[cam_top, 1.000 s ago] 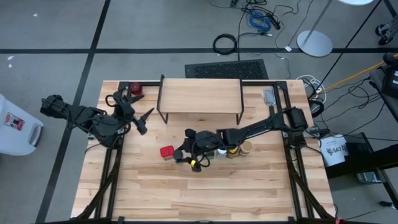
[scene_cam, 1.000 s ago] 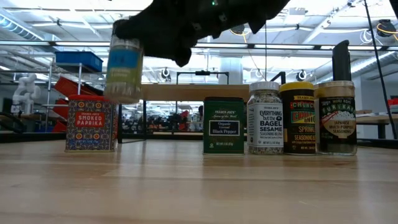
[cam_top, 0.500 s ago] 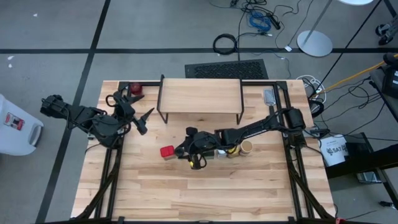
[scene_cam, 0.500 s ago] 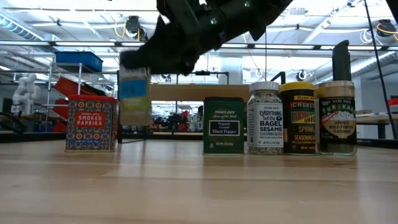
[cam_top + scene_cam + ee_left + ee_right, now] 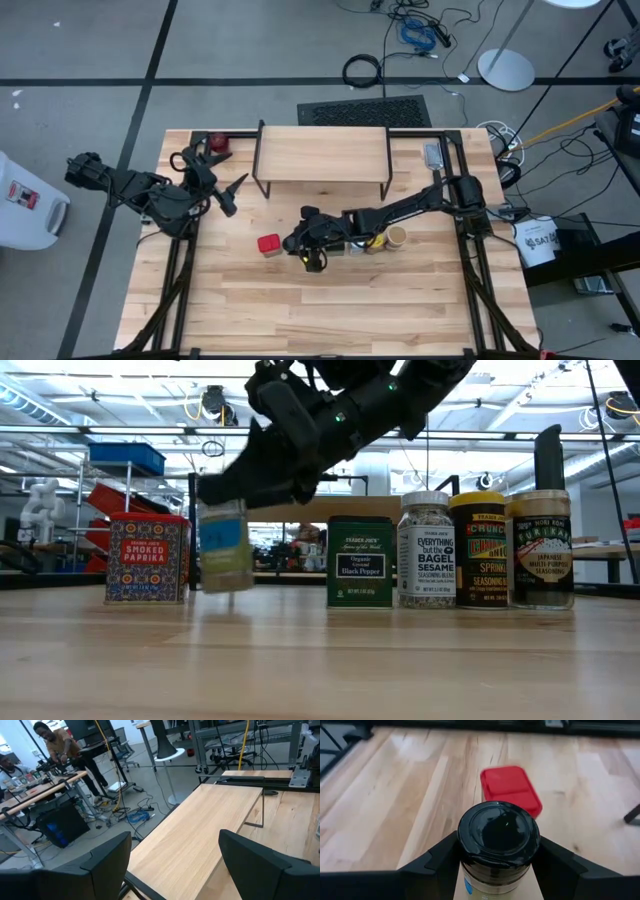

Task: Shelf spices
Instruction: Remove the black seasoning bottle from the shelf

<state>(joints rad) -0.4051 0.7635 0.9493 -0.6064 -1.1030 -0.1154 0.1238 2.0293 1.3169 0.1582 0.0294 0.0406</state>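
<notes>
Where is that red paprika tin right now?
The red paprika tin stands on the table at the row's left end in the low view, beside the jar the right gripper holds.

One camera hangs high up and looks straight down on the whole table (image 5: 330, 300) and both arms. One sits low at the table's near edge and looks flat across it, very near the row of spices (image 5: 430, 550), into the room. The left wrist camera looks over the shelf (image 5: 200, 825) toward far desks. The right wrist camera looks down, very close, on a black-capped jar (image 5: 498, 832) and what seems the red tin (image 5: 510, 787), which the high and low views share.
</notes>
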